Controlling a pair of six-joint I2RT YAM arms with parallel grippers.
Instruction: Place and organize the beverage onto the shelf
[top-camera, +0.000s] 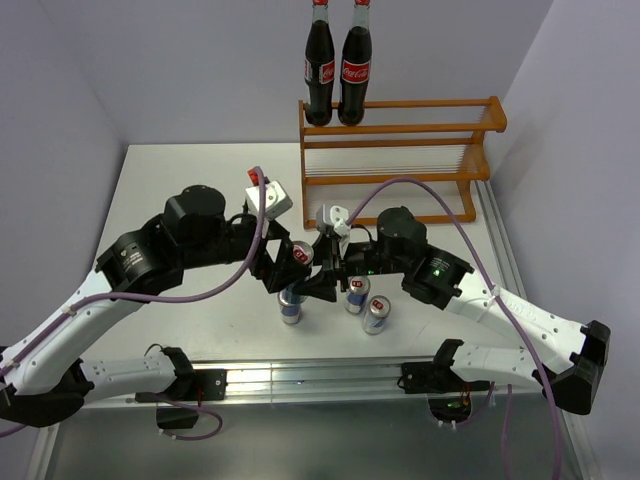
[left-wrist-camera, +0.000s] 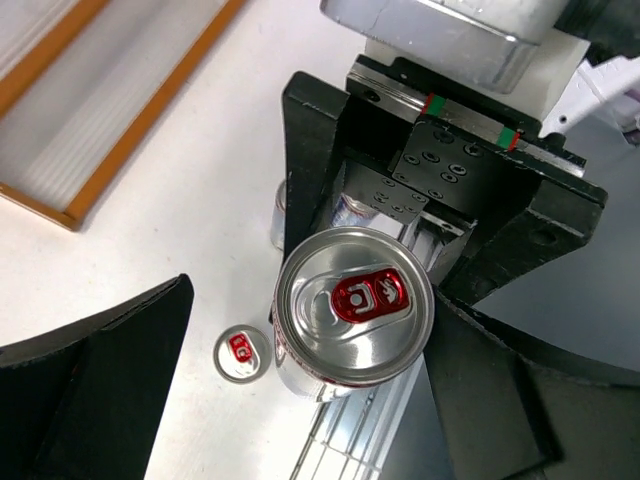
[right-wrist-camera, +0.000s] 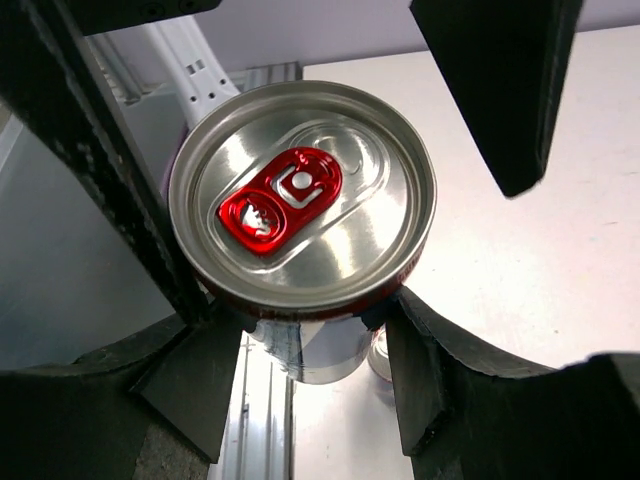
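Two dark cola bottles (top-camera: 320, 65) (top-camera: 355, 65) stand on the left end of the top tier of the orange-brown shelf (top-camera: 400, 130). My right gripper (top-camera: 318, 268) (right-wrist-camera: 305, 320) is shut on a blue-and-silver can (top-camera: 303, 254) (right-wrist-camera: 300, 195) just under its rim and holds it above the table. My left gripper (top-camera: 290, 265) (left-wrist-camera: 310, 330) is open, with its fingers either side of that same can (left-wrist-camera: 353, 305); one finger is close to it, the other far off. Three more cans stand on the table below (top-camera: 291, 305) (top-camera: 357, 293) (top-camera: 377, 313).
The shelf's lower tier shows in the left wrist view (left-wrist-camera: 110, 150). A metal rail (top-camera: 320, 375) runs along the table's near edge. Grey walls close in the back and both sides. Purple cables (top-camera: 420, 185) loop over both arms.
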